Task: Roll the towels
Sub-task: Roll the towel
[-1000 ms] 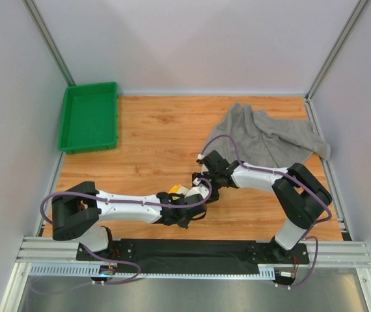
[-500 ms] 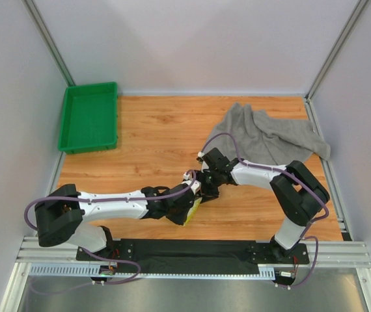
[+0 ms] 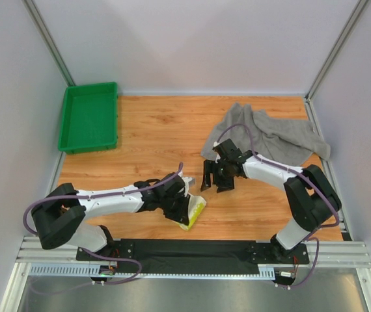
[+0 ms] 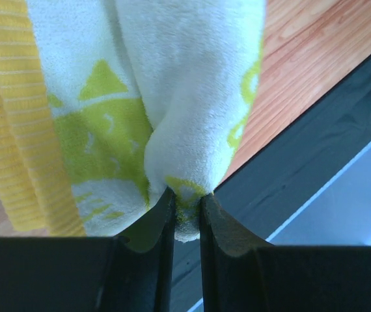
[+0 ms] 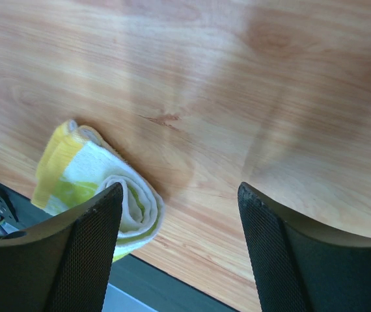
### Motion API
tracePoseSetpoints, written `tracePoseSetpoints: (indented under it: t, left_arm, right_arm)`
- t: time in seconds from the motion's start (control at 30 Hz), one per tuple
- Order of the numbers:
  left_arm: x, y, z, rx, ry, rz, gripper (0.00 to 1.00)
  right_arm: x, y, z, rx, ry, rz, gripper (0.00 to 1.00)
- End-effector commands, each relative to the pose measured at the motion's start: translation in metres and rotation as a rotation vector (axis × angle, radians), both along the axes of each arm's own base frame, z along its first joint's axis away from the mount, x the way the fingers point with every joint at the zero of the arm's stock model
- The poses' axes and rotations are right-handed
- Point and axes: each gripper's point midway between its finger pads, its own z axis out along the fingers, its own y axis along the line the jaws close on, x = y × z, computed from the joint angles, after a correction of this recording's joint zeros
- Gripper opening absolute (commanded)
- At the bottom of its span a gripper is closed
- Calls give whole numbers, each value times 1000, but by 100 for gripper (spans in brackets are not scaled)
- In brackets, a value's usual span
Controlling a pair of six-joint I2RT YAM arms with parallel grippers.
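Observation:
The small white-yellow towel [image 3: 195, 212] with a green-yellow print lies rolled near the table's front edge. My left gripper [image 3: 183, 205] is shut on a fold of it; in the left wrist view the fingertips [image 4: 166, 203] pinch the soft cloth [image 4: 192, 130]. My right gripper [image 3: 215, 182] hovers open a little behind and to the right of the roll, holding nothing. The right wrist view shows the roll's spiral end [image 5: 84, 170] beside the left finger of that gripper [image 5: 180, 192], with bare wood between the fingers. The grey towel [image 3: 273, 136] lies crumpled at the back right.
A green tray [image 3: 89, 118] stands at the back left corner. A black strip [image 3: 192, 250] runs along the near edge, just in front of the rolled towel. Grey walls enclose the wooden table [image 3: 153, 140] on three sides.
The right gripper has opened, let go of the small towel and drawn back to the right. The left gripper has kept hold of the roll near the front edge.

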Motion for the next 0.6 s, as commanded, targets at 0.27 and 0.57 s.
tracePoseSetpoints:
  t: [0.27, 0.57]
  left_arm:
    - [6, 7, -11, -122, 320, 125, 14]
    - [13, 24, -34, -106, 485, 221, 13]
  right_arm:
    - [-17, 19, 70, 328, -173, 67, 75]
    - [-36, 34, 55, 430, -132, 102, 75]
